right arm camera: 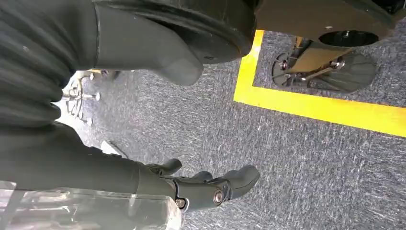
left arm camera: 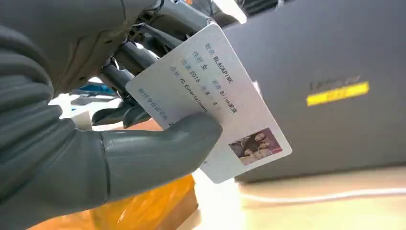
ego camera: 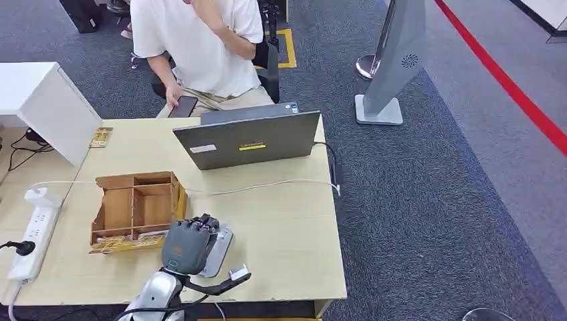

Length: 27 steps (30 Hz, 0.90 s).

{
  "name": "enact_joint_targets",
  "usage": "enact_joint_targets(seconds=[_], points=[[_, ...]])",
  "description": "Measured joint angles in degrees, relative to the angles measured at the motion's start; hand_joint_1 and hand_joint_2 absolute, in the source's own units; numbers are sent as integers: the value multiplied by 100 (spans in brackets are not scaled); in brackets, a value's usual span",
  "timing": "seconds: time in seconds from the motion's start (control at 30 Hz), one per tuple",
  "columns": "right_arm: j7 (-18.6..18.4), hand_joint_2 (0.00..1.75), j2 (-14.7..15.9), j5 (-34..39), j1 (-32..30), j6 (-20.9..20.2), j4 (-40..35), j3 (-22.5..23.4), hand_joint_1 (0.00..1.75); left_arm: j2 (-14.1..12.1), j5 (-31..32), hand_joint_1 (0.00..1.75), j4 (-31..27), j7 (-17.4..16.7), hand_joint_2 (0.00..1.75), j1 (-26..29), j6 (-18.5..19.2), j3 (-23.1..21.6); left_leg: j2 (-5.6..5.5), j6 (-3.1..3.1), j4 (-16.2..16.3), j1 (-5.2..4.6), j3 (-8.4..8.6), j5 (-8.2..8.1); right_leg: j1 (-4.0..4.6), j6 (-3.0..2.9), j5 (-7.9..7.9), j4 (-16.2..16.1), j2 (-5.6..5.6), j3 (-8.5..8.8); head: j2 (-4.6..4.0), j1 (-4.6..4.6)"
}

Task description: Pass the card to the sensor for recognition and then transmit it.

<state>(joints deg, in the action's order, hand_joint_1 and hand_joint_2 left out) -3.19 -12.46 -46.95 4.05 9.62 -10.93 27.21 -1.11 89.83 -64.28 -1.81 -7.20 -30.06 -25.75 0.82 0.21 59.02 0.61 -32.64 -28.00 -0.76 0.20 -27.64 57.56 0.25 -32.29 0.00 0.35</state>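
Observation:
My left hand [ego camera: 189, 244] hovers low over the near part of the wooden desk [ego camera: 294, 227], just right of the wooden organiser. In the left wrist view the thumb [left arm camera: 158, 151] and the dark fingers pinch a white ID card [left arm camera: 215, 91] with printed text and a small photo, tilted, in front of the laptop's grey lid [left arm camera: 335, 96]. A pale grey flat slab [ego camera: 219, 251] juts out from under the hand; I cannot tell whether it is the card or a sensor pad. My right hand [right arm camera: 210, 184] hangs over grey carpet, its fingers apart and holding nothing.
A grey laptop [ego camera: 247, 139] stands open at the desk's far side with a seated person [ego camera: 200, 47] behind it. A wooden compartment box [ego camera: 137, 207], a white cable [ego camera: 267, 186], a power strip [ego camera: 33, 234] and a white box [ego camera: 50, 100] lie to the left.

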Motion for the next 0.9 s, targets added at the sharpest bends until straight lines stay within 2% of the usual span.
enact_joint_targets(seconds=[0.13,0.23,0.57,0.67,0.73,0.83,0.9], points=[[-2,175,0,4,0,0,0,9,0,-37,4,175,31,-419,175,-40,325,-140,0,0,0,0,0,0,0,0,0,0,0,0,0,0],[0,175,0,24,-1,2,0,35,0,-79,7,175,42,-735,175,-103,703,-313,-2,0,0,0,-1,0,0,0,0,0,-1,0,0,0],[17,175,0,20,-2,0,0,77,0,-109,13,175,44,-744,175,-223,1214,-483,-2,0,0,0,0,0,0,0,0,0,-2,1,0,-2],[15,175,0,-18,-2,-2,0,83,0,-116,13,175,42,-687,175,-255,1069,-499,-2,0,0,0,0,1,0,0,0,0,-1,1,0,0],[4,175,0,-68,-2,0,0,85,0,-149,13,175,-53,-683,175,-277,653,-523,-2,-3,0,1,0,3,0,-1,1,0,-1,0,0,0],[-20,175,-2,-133,-1,0,0,103,0,-219,13,175,-501,-672,175,-417,313,-520,-6,-3,0,1,-1,4,1,-1,1,1,-3,0,0,0],[-35,175,-4,-188,-2,-20,0,122,0,-258,13,175,-781,-650,175,-573,302,-520,-6,-3,0,1,-1,5,1,-1,1,1,-4,1,0,0]])
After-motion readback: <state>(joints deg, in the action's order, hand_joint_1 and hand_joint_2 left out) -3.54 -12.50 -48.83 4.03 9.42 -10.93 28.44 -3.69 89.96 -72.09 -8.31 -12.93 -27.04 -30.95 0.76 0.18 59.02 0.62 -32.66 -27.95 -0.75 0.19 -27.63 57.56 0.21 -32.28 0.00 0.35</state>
